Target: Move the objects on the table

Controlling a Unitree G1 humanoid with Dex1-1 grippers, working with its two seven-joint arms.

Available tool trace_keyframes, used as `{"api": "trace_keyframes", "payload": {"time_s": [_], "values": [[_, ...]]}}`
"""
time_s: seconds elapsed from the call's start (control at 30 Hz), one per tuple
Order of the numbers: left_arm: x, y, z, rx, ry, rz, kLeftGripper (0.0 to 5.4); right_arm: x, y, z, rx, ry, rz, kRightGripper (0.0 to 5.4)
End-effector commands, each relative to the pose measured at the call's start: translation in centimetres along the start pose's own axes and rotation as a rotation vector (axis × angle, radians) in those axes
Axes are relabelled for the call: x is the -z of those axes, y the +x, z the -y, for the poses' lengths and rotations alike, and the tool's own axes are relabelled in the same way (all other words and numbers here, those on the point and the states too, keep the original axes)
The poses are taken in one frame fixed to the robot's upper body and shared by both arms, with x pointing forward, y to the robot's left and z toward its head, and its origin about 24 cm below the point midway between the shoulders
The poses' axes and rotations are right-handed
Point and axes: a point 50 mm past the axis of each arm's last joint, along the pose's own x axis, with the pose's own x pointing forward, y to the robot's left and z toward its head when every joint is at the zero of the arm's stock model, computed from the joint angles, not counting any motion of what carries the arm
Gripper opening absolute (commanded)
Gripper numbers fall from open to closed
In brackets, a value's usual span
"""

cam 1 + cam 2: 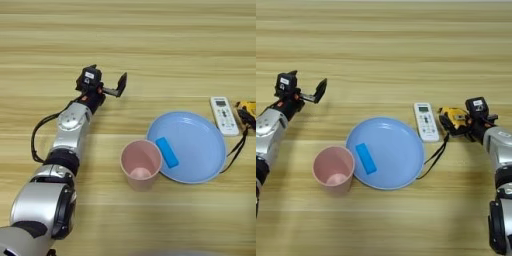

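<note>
In the left eye view, the blue block (167,152) lay flat inside the light-blue plate (200,172), toward its left part, so that object looked already placed. The pink cup (141,164) stood upright, touching the plate's left rim. The white remote (224,115) rested on the tabletop (150,40) just beyond the plate's upper right rim, and seemed a piece left to deal with. The left tool (107,85) hung over bare wood well left of the plate, its fingers spread wide and holding nothing.

In the right eye view, the right tool (456,121) sat just right of the remote (426,121), close to its side, at a yellow object with a dark cord trailing toward the plate (406,172). Whether its fingers were parted or closed I could not tell. The block (365,158) lay in the plate here too, and the left tool (308,91) showed its fingers well apart and empty.
</note>
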Motion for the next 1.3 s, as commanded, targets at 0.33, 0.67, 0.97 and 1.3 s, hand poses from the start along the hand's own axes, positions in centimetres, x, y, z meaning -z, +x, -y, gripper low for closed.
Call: {"api": "trace_keyframes", "payload": {"time_s": [0.33, 0.67, 0.97, 1.3], "values": [[-0.3, 0.4, 0.2, 0.008, 0.008, 0.008, 5.4, -6.0, -0.5, -2.0, -0.069, -0.118, 0.289, 5.39], [-0.3, 0.4, 0.3, 0.008, 0.006, 0.007, 5.4, -7.5, -1.5, -6.6, -0.268, -0.198, 0.364, 5.39], [-0.3, 0.5, 0.3, 0.009, 0.006, 0.005, 5.4, -6.2, -2.4, -11.0, -0.507, -0.285, 0.317, 5.39], [-0.3, 0.5, 0.4, 0.01, 0.005, 0.005, 5.4, -4.1, -2.3, -13.6, -0.641, -0.34, 0.216, 5.39]]}}
